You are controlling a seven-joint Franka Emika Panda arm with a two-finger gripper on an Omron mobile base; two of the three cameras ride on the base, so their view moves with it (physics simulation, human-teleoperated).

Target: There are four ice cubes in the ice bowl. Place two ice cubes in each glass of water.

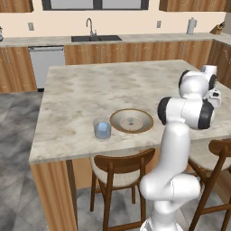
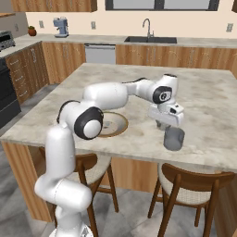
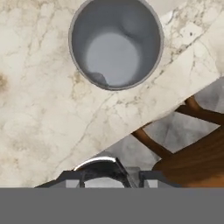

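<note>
My gripper (image 2: 163,126) hangs just above and slightly left of the right glass of water (image 2: 174,138), near the island's front edge. In the hand view that glass (image 3: 116,43) sits ahead of the fingertips, open side up, with a small pale lump against its inner wall. No ice cube sits between the dark fingers, and the gripper (image 3: 109,177) is open. The ice bowl (image 1: 118,122) lies mid-counter with one tiny ice cube (image 1: 131,120) inside. The left glass (image 1: 102,129) holds light-blue matter.
Wooden chairs (image 2: 194,185) (image 1: 118,169) stand tucked under the island's front edge (image 3: 144,118), which runs close to the right glass. My arm (image 2: 106,99) arches over the bowl. The sink (image 1: 95,38) is on the back counter.
</note>
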